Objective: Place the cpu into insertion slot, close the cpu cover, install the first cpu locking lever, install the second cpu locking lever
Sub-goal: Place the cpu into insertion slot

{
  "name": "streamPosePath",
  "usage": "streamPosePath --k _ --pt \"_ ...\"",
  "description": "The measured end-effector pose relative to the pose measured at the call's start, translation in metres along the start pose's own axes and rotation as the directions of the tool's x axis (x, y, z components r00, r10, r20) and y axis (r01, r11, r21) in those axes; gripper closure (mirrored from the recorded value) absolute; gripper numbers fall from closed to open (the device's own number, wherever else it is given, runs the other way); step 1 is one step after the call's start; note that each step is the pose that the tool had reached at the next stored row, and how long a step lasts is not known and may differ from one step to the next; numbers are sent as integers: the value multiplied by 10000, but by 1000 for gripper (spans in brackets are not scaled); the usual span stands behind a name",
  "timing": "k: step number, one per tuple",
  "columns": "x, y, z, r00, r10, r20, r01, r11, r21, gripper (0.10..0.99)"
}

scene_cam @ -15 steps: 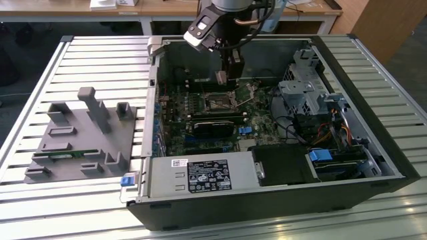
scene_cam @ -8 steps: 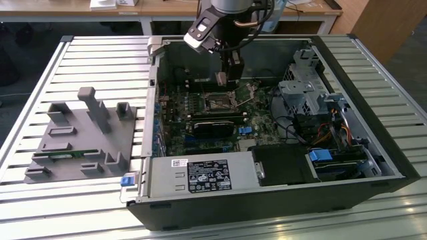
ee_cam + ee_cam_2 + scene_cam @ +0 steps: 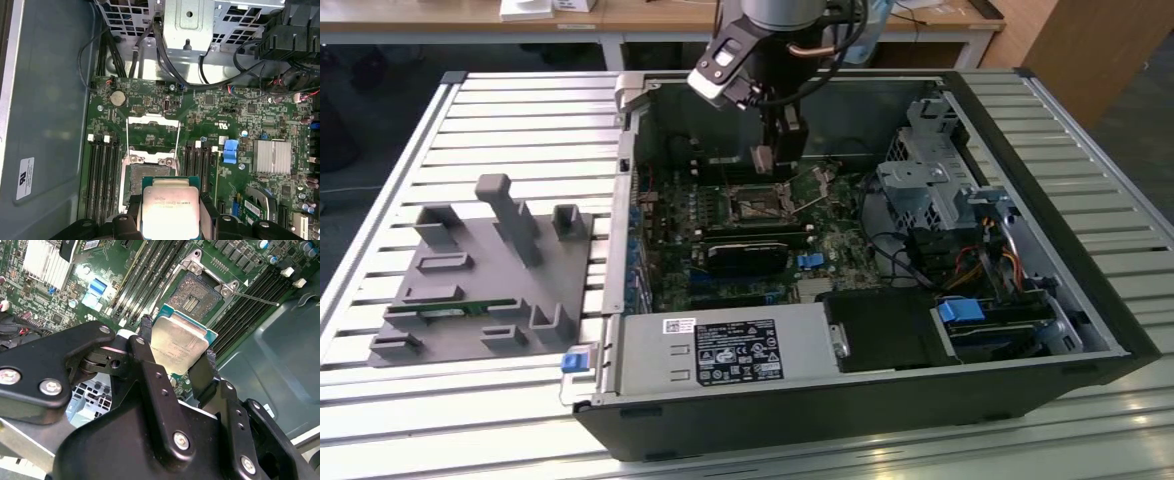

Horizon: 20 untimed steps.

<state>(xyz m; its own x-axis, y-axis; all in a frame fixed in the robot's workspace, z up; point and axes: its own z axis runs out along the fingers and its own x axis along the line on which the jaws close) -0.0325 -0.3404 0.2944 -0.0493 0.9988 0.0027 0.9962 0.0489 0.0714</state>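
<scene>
Nothing actually readable here, tbh. There's a black-and-white label [image 3: 738, 352] on the power supply box [image 3: 654, 360] at the near side of the case [image 3: 1067, 330]. There's also a white sticker [image 3: 25, 178] on the case wall [image 3: 50, 100] and faint print on the cpu [image 3: 171, 210], all illegible.

A slatted metal table [image 3: 520, 110] carries an open computer case [image 3: 854, 415] (side panel off) and a grey fixture [image 3: 460, 300].

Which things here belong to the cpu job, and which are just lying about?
Job: cpu, held in the hand; empty slot; open cover; lever.
Lying about: grey fixture; power supply; heatsink; memory slots.
</scene>
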Motion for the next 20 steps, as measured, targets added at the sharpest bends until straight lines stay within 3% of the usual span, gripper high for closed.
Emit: streamPosePath --k 20 --pt "0 -8 116 10000 0 0 0 10000 13 545"
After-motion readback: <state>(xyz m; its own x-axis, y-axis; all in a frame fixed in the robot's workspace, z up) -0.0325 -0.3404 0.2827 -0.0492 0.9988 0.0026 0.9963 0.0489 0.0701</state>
